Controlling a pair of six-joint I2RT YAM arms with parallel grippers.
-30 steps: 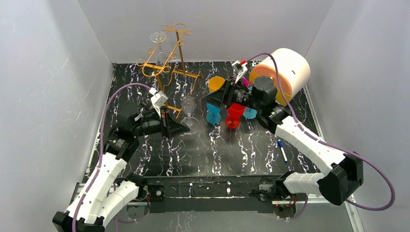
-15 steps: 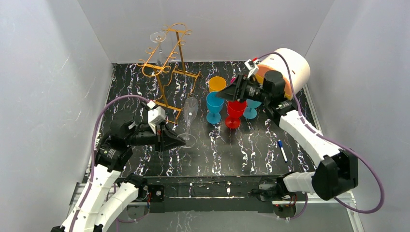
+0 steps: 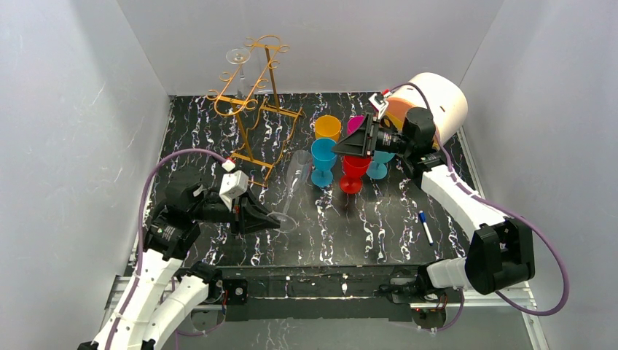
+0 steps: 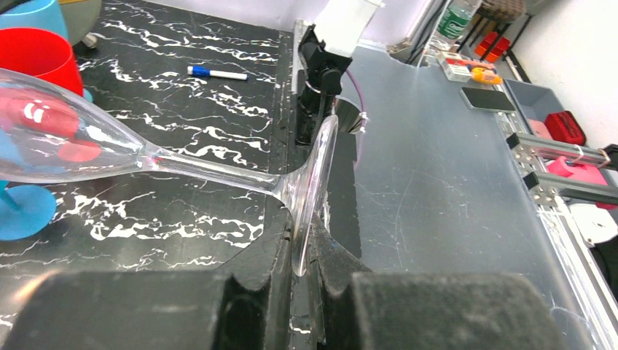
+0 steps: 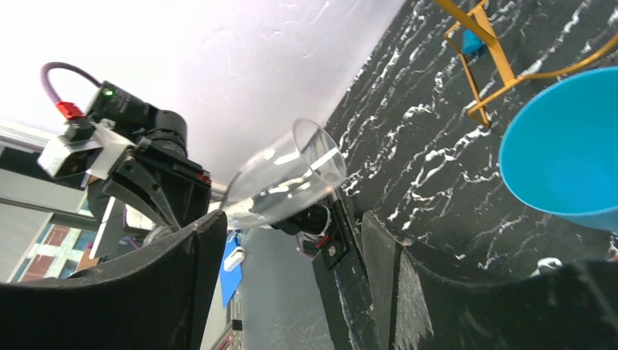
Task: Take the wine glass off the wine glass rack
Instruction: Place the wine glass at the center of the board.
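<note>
My left gripper (image 3: pixel 274 221) is shut on the round foot of a clear wine glass (image 3: pixel 294 184), which tilts up and to the right above the table. In the left wrist view the foot (image 4: pixel 315 182) is pinched edge-on between the black fingers (image 4: pixel 262 281), and the stem runs left to the bowl. The golden wine glass rack (image 3: pixel 251 95) stands at the back left, apart from this glass. Another clear glass (image 3: pixel 237 57) hangs on it. My right gripper (image 3: pixel 339 148) is open above the coloured goblets, with nothing between its fingers (image 5: pixel 182 277). The held glass's bowl (image 5: pixel 284 179) shows beyond them.
Orange (image 3: pixel 327 127), blue (image 3: pixel 323 157), red (image 3: pixel 355 172) and magenta (image 3: pixel 356 122) plastic goblets stand mid-table. A big white and orange cylinder (image 3: pixel 439 102) lies at the back right. A blue-capped marker (image 3: pixel 425 227) lies near the right arm.
My left arm has drawn the wine glass toward the near edge, away from the rack, tilting it more. My right gripper has opened wider and pulled back to the right.
</note>
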